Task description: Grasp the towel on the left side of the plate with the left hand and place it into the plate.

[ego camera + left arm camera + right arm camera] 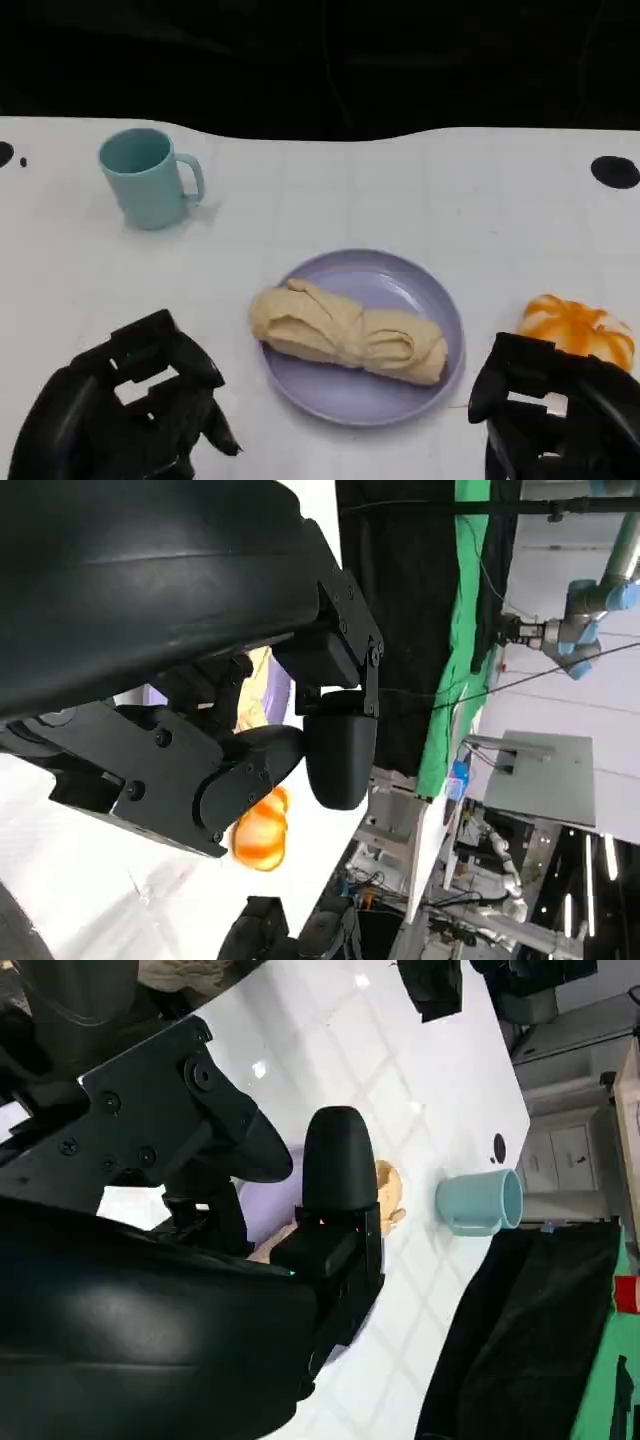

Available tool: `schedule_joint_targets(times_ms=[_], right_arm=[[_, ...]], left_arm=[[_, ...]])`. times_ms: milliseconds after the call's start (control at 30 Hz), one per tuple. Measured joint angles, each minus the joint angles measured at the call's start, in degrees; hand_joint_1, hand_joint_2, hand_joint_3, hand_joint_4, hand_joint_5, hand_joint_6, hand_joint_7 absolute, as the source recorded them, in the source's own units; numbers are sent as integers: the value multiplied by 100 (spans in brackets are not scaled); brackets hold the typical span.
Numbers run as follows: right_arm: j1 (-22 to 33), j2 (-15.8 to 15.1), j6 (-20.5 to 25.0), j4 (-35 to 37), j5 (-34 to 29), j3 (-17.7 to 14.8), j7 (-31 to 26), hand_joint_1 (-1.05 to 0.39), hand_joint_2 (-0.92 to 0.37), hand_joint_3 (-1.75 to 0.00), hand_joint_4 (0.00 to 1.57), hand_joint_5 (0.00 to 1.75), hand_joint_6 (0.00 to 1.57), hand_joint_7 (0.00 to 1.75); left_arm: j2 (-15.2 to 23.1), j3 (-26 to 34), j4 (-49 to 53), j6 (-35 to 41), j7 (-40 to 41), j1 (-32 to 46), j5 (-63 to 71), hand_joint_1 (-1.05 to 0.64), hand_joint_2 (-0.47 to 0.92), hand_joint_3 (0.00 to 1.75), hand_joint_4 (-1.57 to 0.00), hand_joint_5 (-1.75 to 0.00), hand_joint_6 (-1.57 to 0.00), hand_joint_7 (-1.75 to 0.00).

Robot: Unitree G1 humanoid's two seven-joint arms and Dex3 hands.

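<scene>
A beige towel (pixel 345 332), rolled and bunched, lies inside the lilac plate (pixel 400 285) at the table's middle, its left end overlapping the rim. My left hand (pixel 130 405) sits low at the front left, a short way from the plate, with nothing in its nearly closed fingers. At the front right my right hand (pixel 555 415) rests empty, just right of the plate. A sliver of towel (pixel 255 685) and plate (pixel 280 695) shows past the left hand's fingers in the left wrist view. The right wrist view catches the towel's end (pixel 388 1192).
A light blue mug (pixel 145 178) stands at the back left, also seen as the mug (pixel 483 1203) in the right wrist view. An orange-and-white object (pixel 580 328) lies right of the plate, close beside my right hand. The table's dark far edge runs across the back.
</scene>
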Motion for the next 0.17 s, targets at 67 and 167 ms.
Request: schedule_joint_targets(times_ms=[67,167], right_arm=[[0,0,-1,0,0,4,-1,-7,-51,-132,73,175,63,160],[0,2,-11,0,-1,21,-1,-7,-51,-133,74,175,63,160]], left_arm=[[1,-1,6,-39,17,0,9,-13,61,105,-88,-159,-83,-137],[3,1,12,-79,69,0,13,-13,60,106,-89,-160,-84,-136]])
